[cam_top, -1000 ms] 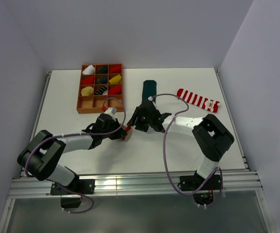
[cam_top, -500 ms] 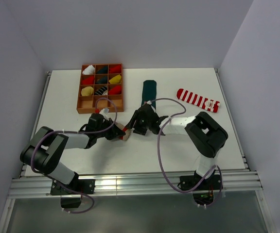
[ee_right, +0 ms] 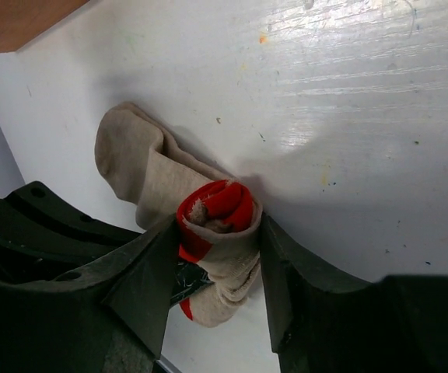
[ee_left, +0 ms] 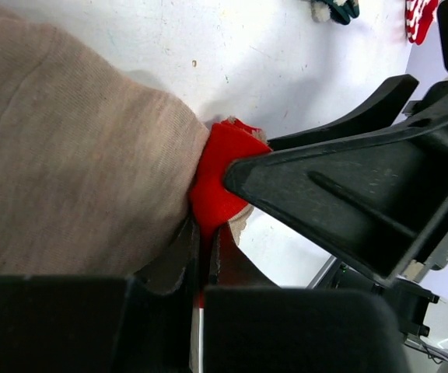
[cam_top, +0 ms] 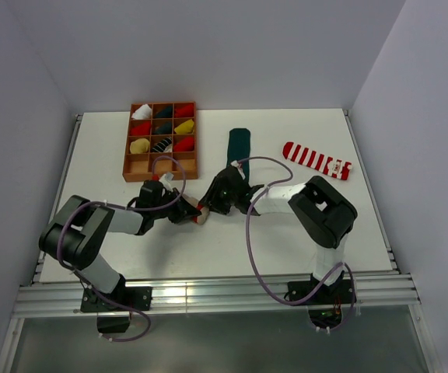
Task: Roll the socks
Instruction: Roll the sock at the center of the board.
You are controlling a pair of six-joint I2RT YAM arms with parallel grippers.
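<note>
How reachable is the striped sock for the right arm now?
Probably yes: the striped sock lies uncovered on the table near that arm, but the right gripper must first release the beige sock.

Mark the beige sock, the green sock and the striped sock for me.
beige sock (ee_right: 220, 203), right wrist view, red core of its rolled end.
green sock (cam_top: 239, 144), top external view, middle of the part clear of the arm.
striped sock (cam_top: 316, 159), top external view, middle of the stripes.
</note>
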